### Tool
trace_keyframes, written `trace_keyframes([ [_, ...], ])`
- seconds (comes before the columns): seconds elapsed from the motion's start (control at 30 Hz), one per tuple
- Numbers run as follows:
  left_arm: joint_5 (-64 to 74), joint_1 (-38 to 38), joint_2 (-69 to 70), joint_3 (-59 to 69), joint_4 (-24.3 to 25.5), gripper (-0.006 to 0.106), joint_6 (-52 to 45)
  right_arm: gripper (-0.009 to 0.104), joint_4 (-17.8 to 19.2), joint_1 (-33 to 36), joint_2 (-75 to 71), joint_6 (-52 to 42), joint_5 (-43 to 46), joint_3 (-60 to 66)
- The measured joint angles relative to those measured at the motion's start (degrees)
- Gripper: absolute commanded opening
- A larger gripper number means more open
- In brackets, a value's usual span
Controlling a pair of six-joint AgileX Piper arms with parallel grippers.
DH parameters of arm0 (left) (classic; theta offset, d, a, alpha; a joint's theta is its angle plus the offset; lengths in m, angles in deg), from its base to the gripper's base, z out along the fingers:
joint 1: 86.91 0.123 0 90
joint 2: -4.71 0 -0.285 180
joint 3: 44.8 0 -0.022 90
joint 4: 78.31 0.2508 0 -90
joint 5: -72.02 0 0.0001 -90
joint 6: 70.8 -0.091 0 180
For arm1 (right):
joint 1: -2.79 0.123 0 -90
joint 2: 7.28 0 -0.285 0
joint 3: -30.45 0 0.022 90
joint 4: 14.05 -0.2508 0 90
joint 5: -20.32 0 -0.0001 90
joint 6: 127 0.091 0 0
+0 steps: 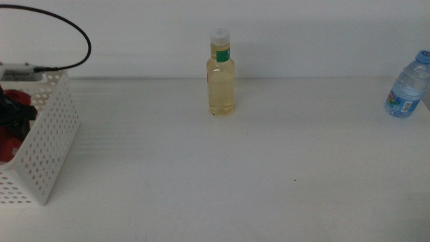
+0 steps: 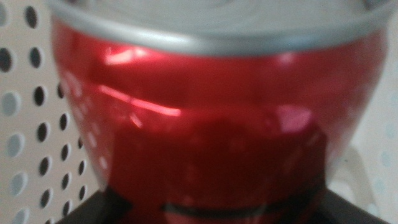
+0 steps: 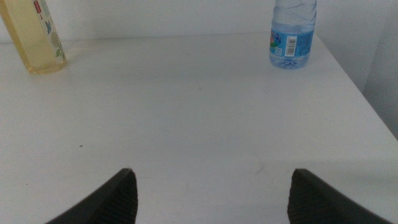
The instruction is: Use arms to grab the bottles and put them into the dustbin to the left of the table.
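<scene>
Gripping the red can (image 2: 211, 124) inside the dustbin (image 1: 47, 141), left hand (image 1: 13, 117); right hand (image 3: 211, 193) open.

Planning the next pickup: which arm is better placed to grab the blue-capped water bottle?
Probably the right. Its claw is open and empty over the table, with the water bottle ahead. The left claw is inside the basket, busy with the red can.

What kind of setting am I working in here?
Probably a lab or test bench, not a home: a bare white table against a blank wall, only a perforated dustbin, a yellow bottle and a water bottle.
</scene>
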Motion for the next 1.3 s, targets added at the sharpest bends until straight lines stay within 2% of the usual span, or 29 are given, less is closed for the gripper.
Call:
trace_keyframes([
  [0.1, -0.14, 0.0, -0.97, 0.0, 0.0, 0.011, 0.0, 0.063, 0.0, 0.0, 0.0, 0.0, 0.0, 0.0],
  [0.2, -0.38, 0.0, -1.42, 0.0, 0.3, 0.029, 0.0, 0.063, 0.0, 0.0, 0.0, 0.0, 0.0, 0.0],
  [0.33, -0.97, 0.0, -1.5, 0.0, 0.3, 0.058, 0.0, 0.063, 0.0, 0.0, 0.0, 0.0, 0.0, 0.0],
  [0.37, -1.01, 0.0, -1.5, 0.0, 0.3, 0.072, 0.0, 0.063, 0.0, 0.0, 0.0, 0.0, 0.0, 0.0],
  [0.47, -1.01, 0.0, -1.43, -0.07, 0.36, 0.091, 0.0, 0.063, 0.0, 0.0, 0.0, 0.0, 0.0, 0.0],
  [0.77, 7.16, -0.05, -0.04, -6.15, 0.85, 0.09, 2.21, 0.063, 0.0, 0.0, 0.0, 0.0, 0.0, 0.0],
  [0.9, 9.37, -0.67, 4.53, -7.83, -2.52, 0.09, 2.53, 0.063, 0.0, 0.0, 0.0, 0.0, 0.0, 0.0],
  [1.1, 9.59, -5.19, 14.09, -7.91, -4.47, 0.09, 4.73, 0.063, 0.0, 0.0, 0.0, 0.0, 0.0, 0.0],
  [1.3, 10.48, -10.72, 23.2, -7.91, -2.98, 0.09, 7.79, 0.063, 0.0, 0.0, 0.0, 0.0, 0.0, 0.0],
])
